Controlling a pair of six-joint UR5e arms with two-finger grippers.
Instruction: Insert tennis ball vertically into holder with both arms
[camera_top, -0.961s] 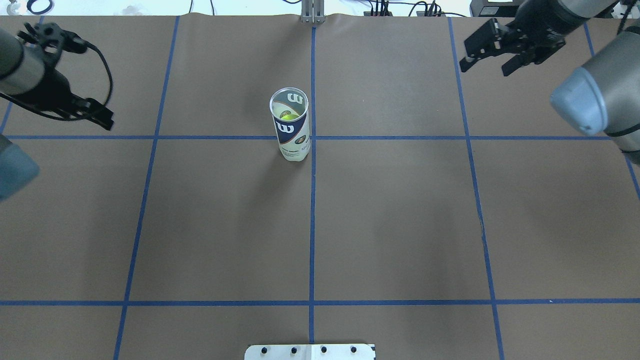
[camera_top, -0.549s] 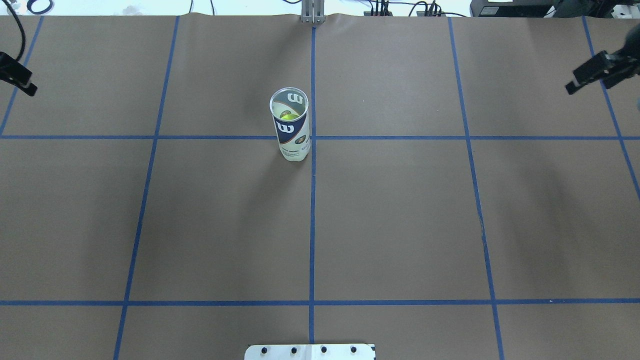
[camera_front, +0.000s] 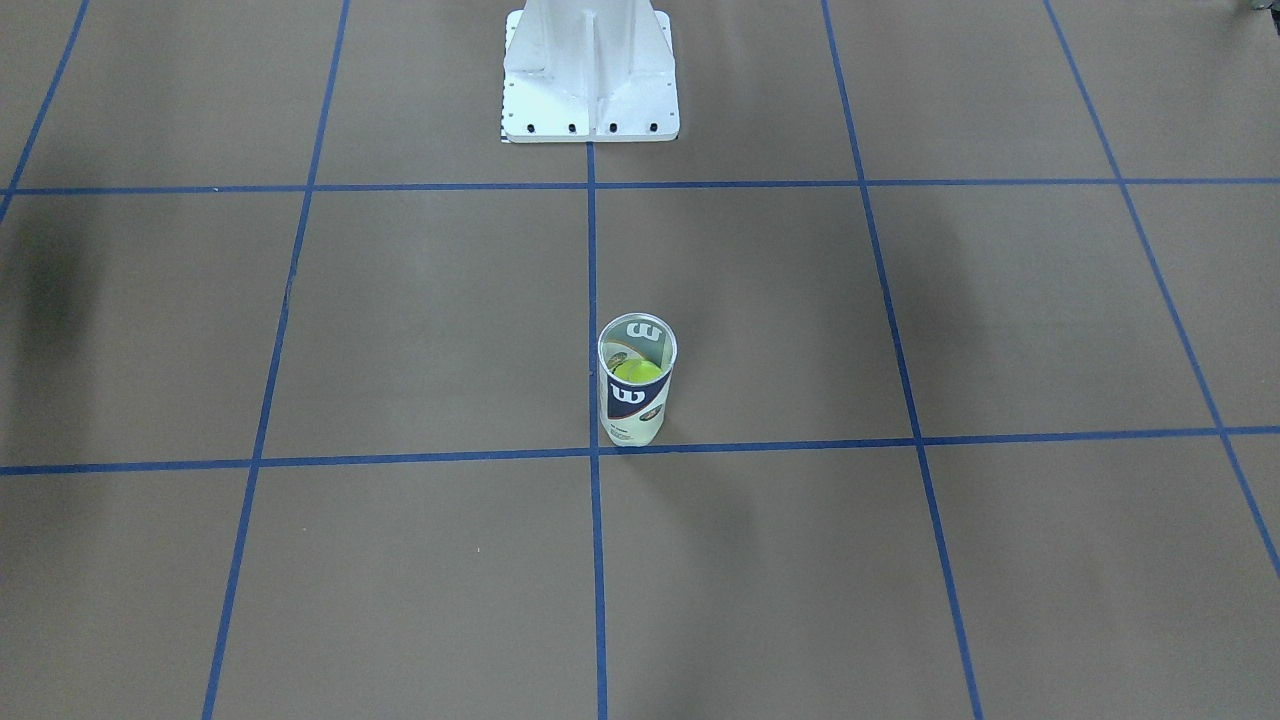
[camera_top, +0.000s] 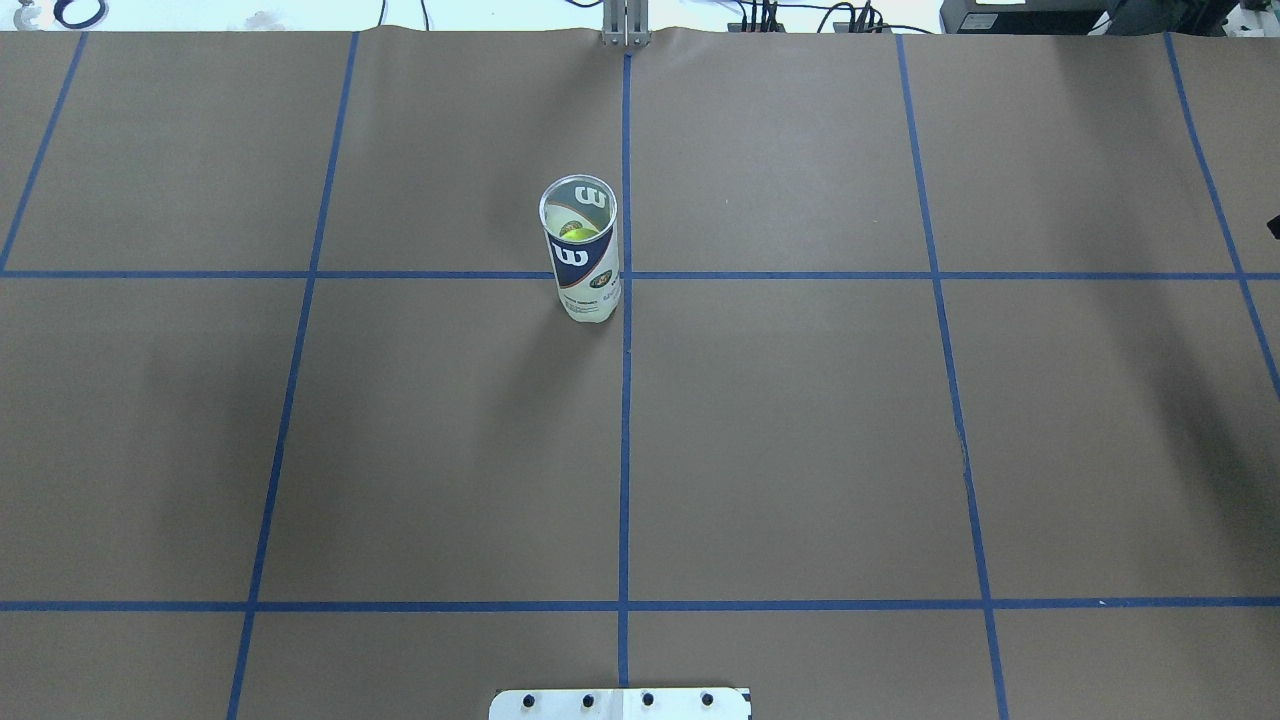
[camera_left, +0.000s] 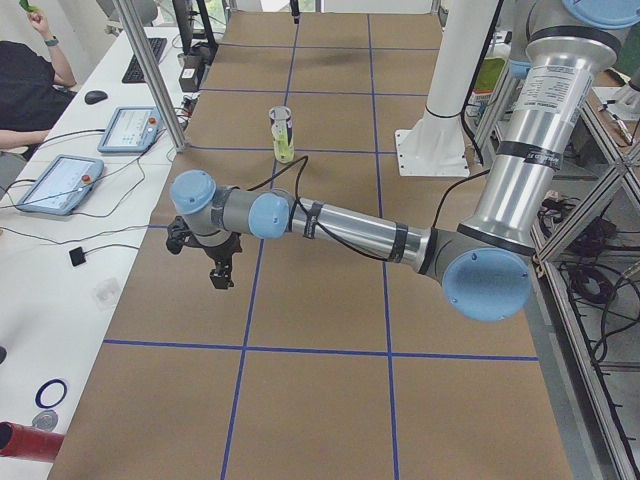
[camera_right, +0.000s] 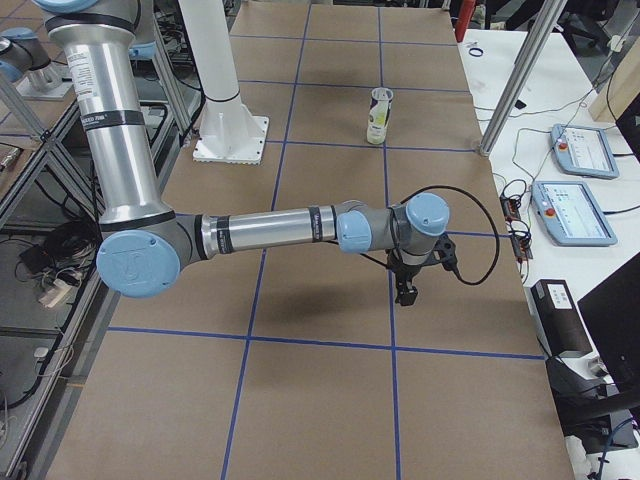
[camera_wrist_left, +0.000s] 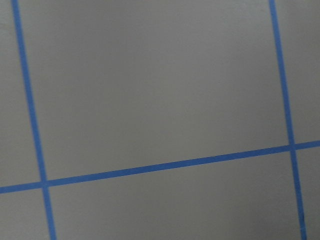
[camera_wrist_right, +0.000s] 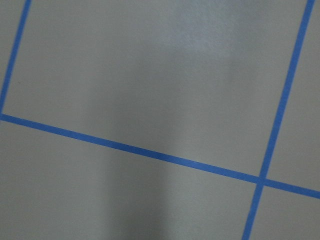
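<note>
overhead exterior: holder (camera_top: 580, 250) stands upright, tennis ball (camera_top: 576, 235) inside, midway along the worktop (camera_top: 800, 450) toward its far edge. left gripper (camera_left: 218, 275) and right gripper (camera_right: 405, 292) are all but out of view on opposite sides, well apart from it; i cannot tell whether either is spread or pressed together.

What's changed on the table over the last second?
The left gripper and right gripper pulled outward, away from the holder, and are all but gone from the overhead view. Neither took hold of anything. The holder stays upright, tennis ball inside.
</note>
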